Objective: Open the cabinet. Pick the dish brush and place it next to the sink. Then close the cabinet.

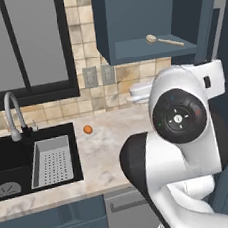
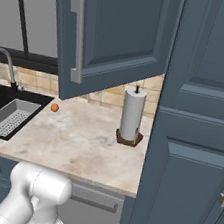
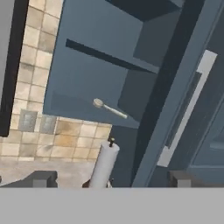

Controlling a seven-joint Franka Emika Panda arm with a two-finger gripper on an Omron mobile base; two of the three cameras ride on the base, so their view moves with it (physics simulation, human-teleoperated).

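Cabinet (image 1: 146, 18) open, door swung out at right edge, silver bar handle showing. Dish brush (image 1: 163, 40) lying on bottom shelf, cream head to left, stick handle to right. Black sink (image 1: 10, 152) at lower left with gooseneck faucet (image 1: 12, 114) and grey perforated strainer tray (image 1: 52, 161). Small orange ball (image 1: 88, 129) on marble counter (image 1: 109, 141), just right of basin. White arm (image 1: 181, 144) filling lower right.
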